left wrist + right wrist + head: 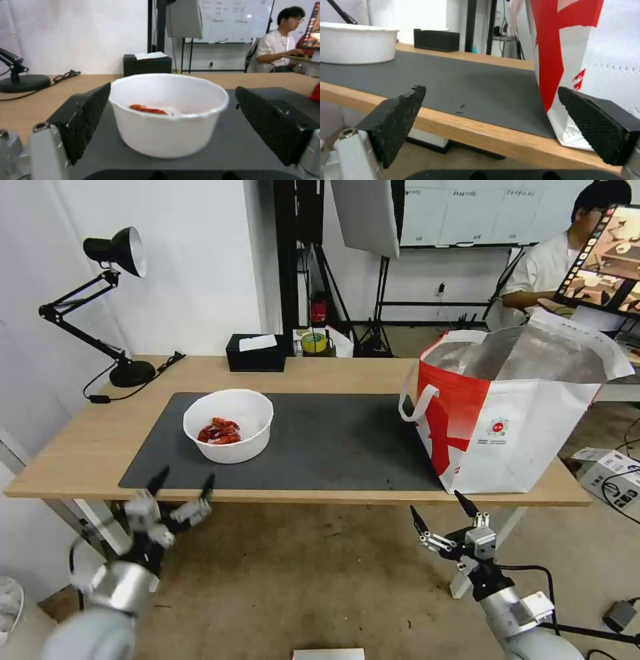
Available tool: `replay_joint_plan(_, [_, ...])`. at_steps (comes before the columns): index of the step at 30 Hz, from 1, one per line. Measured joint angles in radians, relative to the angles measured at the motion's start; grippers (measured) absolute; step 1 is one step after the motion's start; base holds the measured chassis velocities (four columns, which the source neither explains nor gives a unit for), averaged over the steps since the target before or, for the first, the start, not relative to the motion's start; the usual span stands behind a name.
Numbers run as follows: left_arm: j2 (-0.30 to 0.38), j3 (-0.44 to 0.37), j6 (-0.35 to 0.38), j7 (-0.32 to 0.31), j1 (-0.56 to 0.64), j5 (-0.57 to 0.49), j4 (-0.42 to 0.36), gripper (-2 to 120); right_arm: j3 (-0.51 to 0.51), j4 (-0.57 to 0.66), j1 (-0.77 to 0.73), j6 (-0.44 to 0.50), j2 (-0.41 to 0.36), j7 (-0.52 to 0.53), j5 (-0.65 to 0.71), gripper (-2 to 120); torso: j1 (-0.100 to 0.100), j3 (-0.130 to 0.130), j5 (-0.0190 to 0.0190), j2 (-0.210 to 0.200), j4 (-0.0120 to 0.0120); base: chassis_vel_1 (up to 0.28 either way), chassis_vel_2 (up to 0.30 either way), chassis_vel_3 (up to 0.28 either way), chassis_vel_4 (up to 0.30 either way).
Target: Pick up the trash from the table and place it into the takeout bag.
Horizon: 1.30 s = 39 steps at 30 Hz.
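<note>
Trash on this table comes down to one white round bowl (229, 434) holding red shells (219, 431), standing on the left part of the dark grey mat (333, 440).

Nearest the robot, both arms hang below and in front of the table's front edge. The left gripper (181, 485) is spread wide, its black fingertips pointing up just at the mat's near edge, in line with the bowl. In the left wrist view the bowl (168, 113) sits between and beyond the two textured pads (87, 120), touching neither. The right gripper (443, 511) is also spread open, just below the tabletop edge and in front of the takeout bag's near corner; its wrist view shows the bag's red-and-white side (583, 60) beyond the pads, apart from them.

The takeout bag (513, 427) stands upright at the right end of the light-wood table (80, 447), partly on the mat, mouth open with silver foil lining showing and a white loop handle toward the bowl.

Farther back, a black tissue box (255, 353) rests at the table's far edge, and a black desk lamp (100, 307) stands at the far left corner.
</note>
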Motion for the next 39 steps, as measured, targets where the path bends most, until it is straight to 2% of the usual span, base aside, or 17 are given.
replay_joint_plan(2, [0.065, 0.03, 0.025, -0.029, -0.074, -0.057, 0.033, 100, 0.0, 0.0, 0.0, 0.0, 0.0, 0.0, 0.0, 100, 0.0, 0.0, -0.0002, 0.0, 0.0003, 0.0, 0.0, 0.0, 0.0])
replay_joint_plan(3, [0.065, 0.03, 0.025, -0.029, -0.074, -0.057, 0.033, 100, 0.0, 0.0, 0.0, 0.0, 0.0, 0.0, 0.0, 100, 0.0, 0.0, -0.0002, 0.0, 0.0003, 0.0, 0.0, 0.0, 0.0])
replay_joint_plan(8, [0.152, 0.126, 0.074, -0.073, -0.254, -0.155, 0.1, 100, 0.0, 0.001, 0.0, 0.0, 0.0, -0.001, 0.001, 100, 0.0, 0.0, -0.0001, 0.0, 0.0001, 0.0, 0.0, 0.0, 0.0])
replay_joint_plan(10, [0.18, 0.158, 0.136, -0.082, -0.336, -0.221, 0.125, 100, 0.0, 0.001, 0.0, 0.0, -0.001, -0.001, 0.001, 100, 0.0, 0.0, -0.0002, 0.0, -0.0003, 0.0, 0.0, 0.0, 0.0])
replay_joint_plan(11, [0.18, 0.158, 0.136, -0.082, -0.336, -0.221, 0.125, 100, 0.0, 0.001, 0.0, 0.0, -0.001, -0.001, 0.001, 100, 0.0, 0.0, -0.0002, 0.0, -0.0003, 0.0, 0.0, 0.0, 0.0])
replay_joint_plan(14, [0.229, 0.153, 0.253, -0.146, -0.39, -0.331, 0.14, 100, 0.0, 0.001, 0.0, -0.001, -0.001, -0.001, 0.001, 100, 0.0, 0.0, -0.0001, 0.0, 0.0006, 0.0, 0.0, 0.0, 0.0])
replay_joint_plan(15, [0.229, 0.153, 0.253, -0.146, -0.39, -0.331, 0.14, 100, 0.0, 0.001, 0.0, -0.001, -0.001, -0.001, 0.001, 100, 0.0, 0.0, -0.0001, 0.0, 0.0006, 0.0, 0.0, 0.0, 0.0])
replay_joint_plan(17, [0.252, 0.173, 0.33, -0.183, -0.448, -0.414, 0.165, 100, 0.0, 0.001, 0.0, -0.001, -0.001, -0.001, 0.001, 100, 0.0, 0.0, 0.0003, 0.0, 0.0007, 0.0, 0.0, 0.0, 0.0])
replay_joint_plan(19, [0.257, 0.187, 0.363, -0.189, -0.477, -0.446, 0.18, 100, 0.0, 0.001, 0.0, -0.001, -0.001, -0.001, 0.001, 100, 0.0, 0.0, -0.0001, 0.0, 0.0006, 0.0, 0.0, 0.0, 0.0])
replay_joint_plan(22, [0.26, 0.255, 0.481, -0.197, -0.596, -0.55, 0.249, 100, 0.0, 0.001, 0.0, -0.001, -0.001, -0.001, 0.002, 100, 0.0, 0.0, 0.0002, 0.0, 0.0001, 0.0, 0.0, 0.0, 0.0])
replay_joint_plan(23, [0.26, 0.255, 0.481, -0.197, -0.596, -0.55, 0.249, 100, 0.0, 0.001, 0.0, -0.001, -0.001, -0.001, 0.002, 100, 0.0, 0.0, 0.0002, 0.0, 0.0001, 0.0, 0.0, 0.0, 0.0])
replay_joint_plan(25, [0.254, 0.311, 0.554, -0.196, -0.672, -0.594, 0.301, 100, 0.0, 0.001, 0.0, -0.001, -0.001, -0.001, 0.002, 100, 0.0, 0.0, -0.0003, 0.0, 0.0002, 0.0, 0.0, 0.0, 0.0])
replay_joint_plan(26, [0.254, 0.311, 0.554, -0.196, -0.672, -0.594, 0.301, 100, 0.0, 0.001, 0.0, -0.001, -0.001, -0.001, 0.002, 100, 0.0, 0.0, -0.0003, 0.0, 0.0002, 0.0, 0.0, 0.0, 0.0])
replay_joint_plan(28, [0.243, 0.363, 0.617, -0.196, -0.738, -0.614, 0.343, 100, 0.0, 0.001, 0.0, -0.002, -0.001, -0.001, 0.002, 100, 0.0, 0.0, -0.0002, 0.0, 0.0003, 0.0, 0.0, 0.0, 0.0])
replay_joint_plan(30, [0.238, 0.386, 0.634, -0.199, -0.766, -0.615, 0.359, 100, 0.0, 0.001, 0.0, -0.002, -0.001, -0.001, 0.002, 100, 0.0, 0.0, -0.0002, 0.0, 0.0003, 0.0, 0.0, 0.0, 0.0])
replay_joint_plan(33, [0.216, 0.449, 0.684, -0.252, -0.843, -0.603, 0.413, 100, 0.0, 0.001, 0.0, -0.002, -0.001, -0.001, 0.002, 100, 0.0, 0.0, -0.0002, 0.0, 0.0, 0.0, 0.0, 0.0, 0.0])
replay_joint_plan(39, [0.197, 0.503, 0.735, -0.34, -0.9, -0.589, 0.463, 100, 0.0, 0.001, 0.0, -0.002, -0.001, -0.001, 0.002, 100, 0.0, 0.0, -0.0002, 0.0, 0.0003, 0.0, 0.0, 0.0, 0.0])
